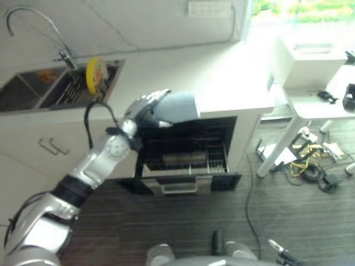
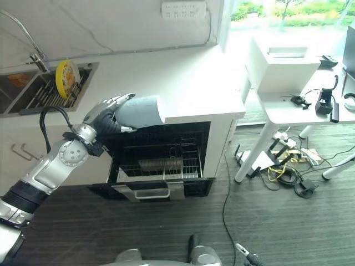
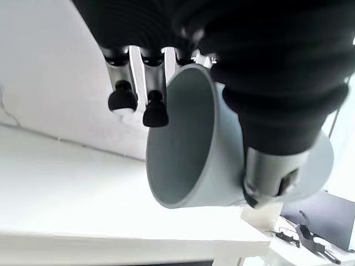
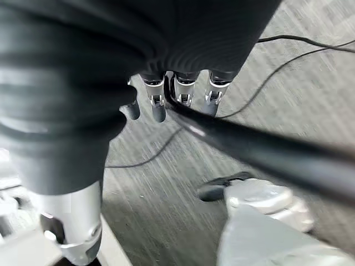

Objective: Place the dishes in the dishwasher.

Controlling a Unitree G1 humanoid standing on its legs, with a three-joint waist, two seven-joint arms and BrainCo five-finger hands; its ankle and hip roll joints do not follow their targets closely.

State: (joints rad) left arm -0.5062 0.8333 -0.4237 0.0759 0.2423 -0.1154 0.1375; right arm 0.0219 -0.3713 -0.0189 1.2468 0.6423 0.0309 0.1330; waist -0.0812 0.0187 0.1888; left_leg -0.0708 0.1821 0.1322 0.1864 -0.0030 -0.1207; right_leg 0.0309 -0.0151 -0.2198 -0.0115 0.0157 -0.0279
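The left hand (image 2: pixel 108 113) has its fingers (image 3: pixel 123 101) and thumb curled round a pale blue-grey cup (image 2: pixel 141 112), gripping it by the wall; in the left wrist view the cup's open mouth faces the camera and its inside is bare. The cup lies on its side in the grip, mouth pointing back toward the wrist, held in the air over the front edge of the white bench (image 2: pixel 183 83) and above the open dishwasher (image 2: pixel 161 152). The dishwasher sits under the bench with its wire rack (image 2: pixel 161 163) pulled forward; what lies in the rack is too dim to tell. The right hand (image 4: pixel 166 100) hangs over the dark wood-grain floor (image 2: pixel 277 227), its fingers relaxed and loosely straight, holding nothing.

Farther along the bench, on the robot's left, a sink (image 1: pixel 33 88) is set into the top with a curved tap (image 1: pixel 39 25) behind it, and a yellow plate (image 1: pixel 96 75) stands on edge in the drying rack (image 1: pixel 77 91) beside the basin. A cupboard front with a handle (image 1: pixel 52 147) lies below the sink. On the robot's right a white side table (image 2: pixel 299 108) stands apart from the bench, with a white box (image 2: pixel 283 69) and small dark items on it, and a tangle of cables (image 2: pixel 285 169) on the floor beneath. A wall socket strip (image 2: pixel 183 8) sits above the bench, and a bright window shows greenery outside.
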